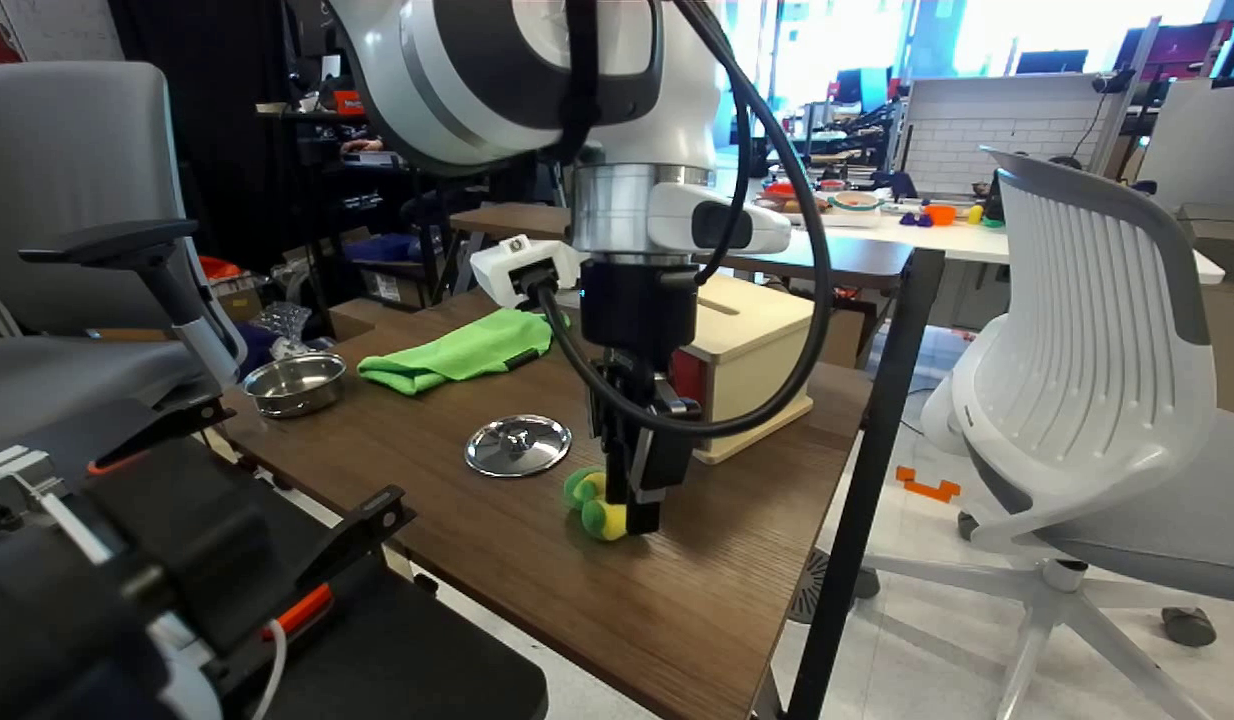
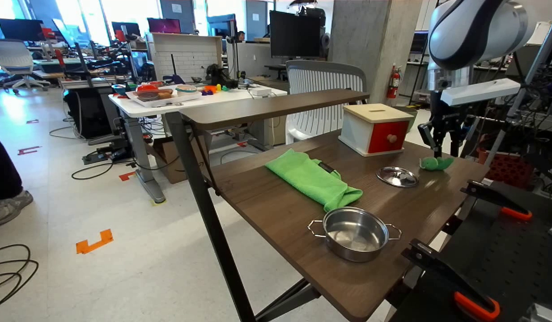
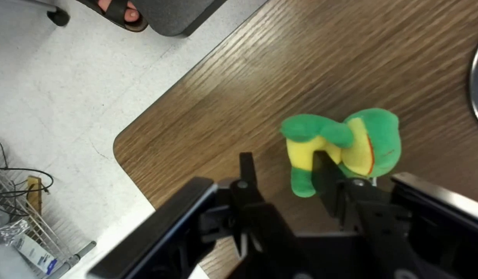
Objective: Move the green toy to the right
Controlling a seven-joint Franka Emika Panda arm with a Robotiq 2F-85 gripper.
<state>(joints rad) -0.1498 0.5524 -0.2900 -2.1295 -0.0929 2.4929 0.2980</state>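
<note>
The green toy is a small plush with a yellow belly and a red line on its head. It lies on the brown table near a corner. It also shows in both exterior views. My gripper points down at it and is open, with its two fingers apart. In the wrist view the right finger overlaps the toy's belly and covers part of it; whether it touches I cannot tell. The left finger is over bare table. The gripper is low over the toy in both exterior views.
A shiny lid lies near the toy. A wooden box with a red front stands farther back. A green cloth and a steel pot are along the table. Black clamps sit along one edge.
</note>
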